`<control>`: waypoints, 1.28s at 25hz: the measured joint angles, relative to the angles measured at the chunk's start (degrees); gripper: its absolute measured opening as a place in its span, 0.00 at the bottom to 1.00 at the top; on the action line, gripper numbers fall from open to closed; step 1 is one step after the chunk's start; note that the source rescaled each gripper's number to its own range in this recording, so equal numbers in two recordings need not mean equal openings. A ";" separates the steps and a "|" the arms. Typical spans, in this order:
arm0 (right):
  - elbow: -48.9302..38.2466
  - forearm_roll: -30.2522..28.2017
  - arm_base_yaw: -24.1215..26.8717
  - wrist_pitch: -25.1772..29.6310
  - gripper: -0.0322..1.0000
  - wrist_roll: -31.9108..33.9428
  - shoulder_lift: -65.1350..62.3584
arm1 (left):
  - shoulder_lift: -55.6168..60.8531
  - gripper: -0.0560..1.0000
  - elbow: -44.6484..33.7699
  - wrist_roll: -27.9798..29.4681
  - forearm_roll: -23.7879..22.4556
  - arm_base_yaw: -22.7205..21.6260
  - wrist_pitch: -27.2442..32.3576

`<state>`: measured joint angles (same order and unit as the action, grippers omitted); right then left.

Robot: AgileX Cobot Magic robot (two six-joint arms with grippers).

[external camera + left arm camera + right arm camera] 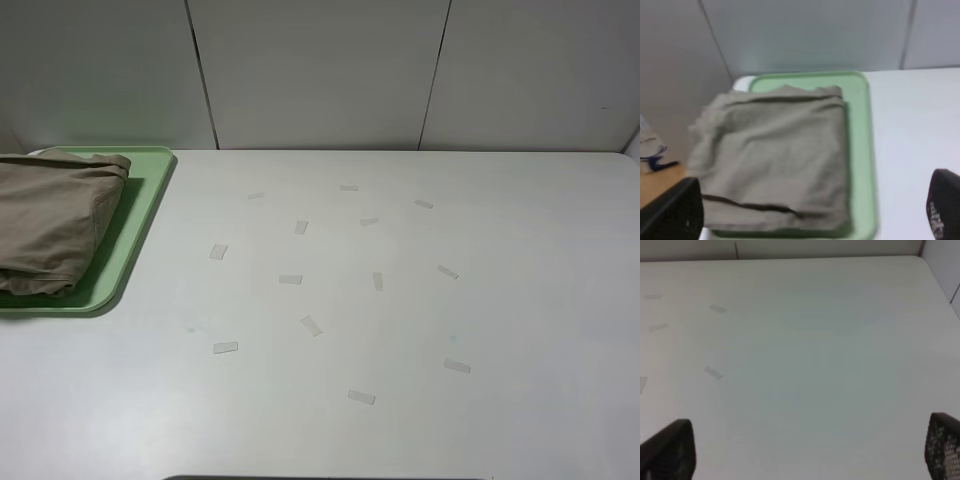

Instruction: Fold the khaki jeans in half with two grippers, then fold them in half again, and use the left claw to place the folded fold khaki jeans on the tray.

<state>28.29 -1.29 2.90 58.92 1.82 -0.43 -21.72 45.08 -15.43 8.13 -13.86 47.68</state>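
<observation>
The khaki jeans [50, 220] lie folded into a thick stack on the pale-green tray [140, 220] at the far left of the table. In the left wrist view the folded jeans [775, 160] cover most of the tray [860, 150]. My left gripper [815, 212] is open and empty, its two dark fingertips [675, 215] set wide apart above the near edge of the stack. My right gripper [810, 450] is open and empty over bare white table. Neither gripper shows in the exterior high view.
Several small strips of clear tape [290, 279] are stuck on the white table [400, 300]. A grey panelled wall [320, 70] stands behind. A wooden surface with a clear object [652, 160] lies beyond the table's left edge.
</observation>
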 joint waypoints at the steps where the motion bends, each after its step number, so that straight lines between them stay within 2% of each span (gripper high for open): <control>1: 0.00 0.00 0.00 0.00 1.00 0.00 0.00 | 1.13 0.93 -0.82 0.05 0.88 1.84 0.73; 5: 0.00 0.00 0.00 0.00 1.00 0.00 0.00 | 3.40 0.93 -2.51 0.38 1.80 8.84 4.64; 9: 0.00 0.00 0.00 0.00 1.00 0.00 0.00 | 6.09 0.93 -3.90 2.75 1.68 13.06 6.22; 16: 0.00 0.00 0.00 0.00 1.00 0.00 0.00 | 18.08 0.93 -11.31 5.94 -0.23 13.57 7.38; 19: 0.00 0.00 0.00 0.00 1.00 0.00 0.00 | 21.72 0.93 -14.75 6.55 -0.27 13.91 9.58; 22: 0.00 0.00 0.00 0.00 1.00 0.00 0.00 | 21.92 0.93 -16.81 7.67 -0.43 15.25 12.45; 32: 0.00 0.00 0.00 0.00 1.00 0.00 0.00 | 22.15 0.93 -16.86 9.49 -0.56 18.21 12.60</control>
<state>28.29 -1.29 2.90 58.92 1.82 -0.43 0.43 28.21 -5.94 7.58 4.35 60.29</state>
